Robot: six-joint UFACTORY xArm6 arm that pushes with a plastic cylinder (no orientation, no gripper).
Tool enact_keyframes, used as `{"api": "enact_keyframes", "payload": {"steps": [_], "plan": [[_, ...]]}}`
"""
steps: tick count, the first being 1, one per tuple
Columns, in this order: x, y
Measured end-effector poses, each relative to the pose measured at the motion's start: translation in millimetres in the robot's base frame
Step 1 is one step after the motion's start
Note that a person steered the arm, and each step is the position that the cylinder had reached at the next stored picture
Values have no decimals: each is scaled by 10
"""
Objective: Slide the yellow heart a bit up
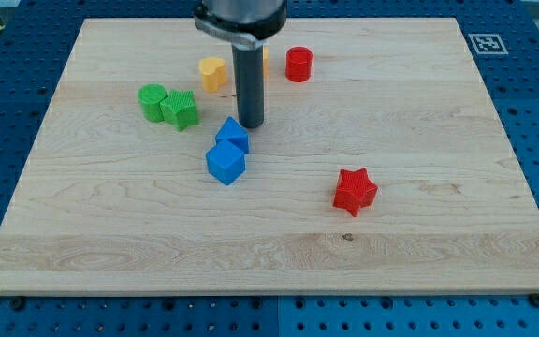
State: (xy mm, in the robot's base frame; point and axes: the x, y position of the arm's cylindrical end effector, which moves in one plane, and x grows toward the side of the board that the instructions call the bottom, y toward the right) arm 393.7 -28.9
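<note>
The yellow heart (212, 72) lies on the wooden board near the view's top, left of centre. My tip (251, 124) stands below and to the right of it, apart from it, just above the upper of two blue blocks (233, 136). The rod rises from the tip and hides most of another yellow block (265, 60) behind it.
A second blue block (225, 163) touches the first from below. A green cylinder (152, 100) and a green block (181, 109) sit side by side at the left. A red cylinder (298, 64) is at the top, a red star (355, 191) at lower right.
</note>
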Motion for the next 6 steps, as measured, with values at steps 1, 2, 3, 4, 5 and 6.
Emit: {"api": "enact_keyframes", "payload": {"steps": [1,2,3,4,5,6], "plan": [[-247,0],[-247,-39],[-263,-361],[-516,-506],[-811,-463],[-976,-463]]}}
